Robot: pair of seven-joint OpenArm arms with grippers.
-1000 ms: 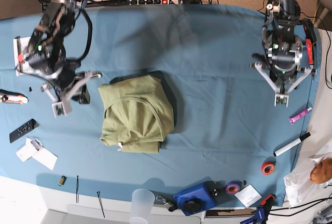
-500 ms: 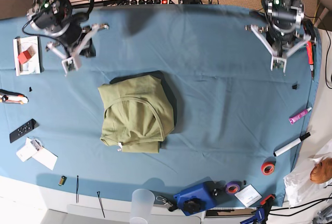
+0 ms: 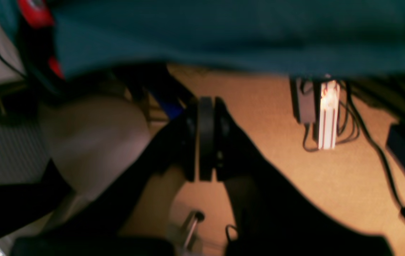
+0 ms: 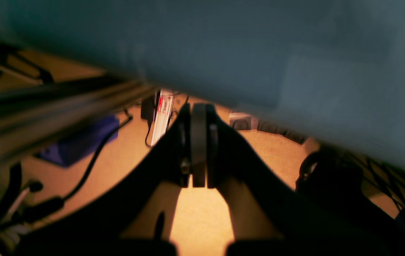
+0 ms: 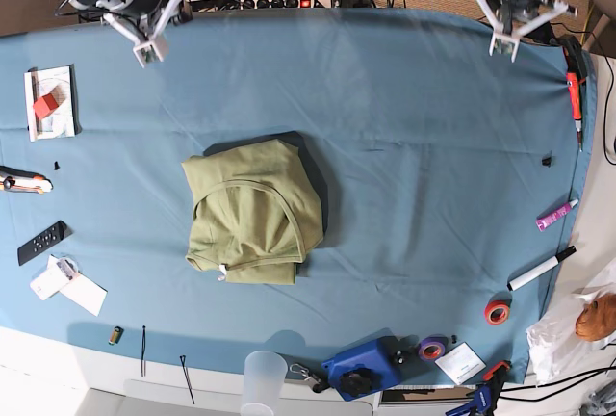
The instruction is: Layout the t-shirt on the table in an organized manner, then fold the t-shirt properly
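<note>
The olive-green t-shirt (image 5: 252, 212) lies as a compact folded bundle left of centre on the blue-clothed table (image 5: 414, 146). Its small white tag shows at its near edge. My left gripper (image 5: 500, 47) is at the table's far right edge, far from the shirt. In the left wrist view its fingers (image 3: 206, 106) are pressed together and empty, over the floor past the table edge (image 3: 223, 32). My right gripper (image 5: 151, 50) is at the far left edge. In the right wrist view it (image 4: 198, 108) is shut and empty. The shirt shows in neither wrist view.
A red cube on a white card (image 5: 45, 105), a remote (image 5: 41, 242) and papers lie at the left. A pink pen (image 5: 556, 214), a marker (image 5: 541, 268) and a red tape roll (image 5: 497, 313) lie at the right. A blue device (image 5: 364, 366) and a clear cup (image 5: 263, 377) stand at the near edge.
Both arms have drawn back from beside the shirt to the table's far edge. The folded shirt has not moved.
</note>
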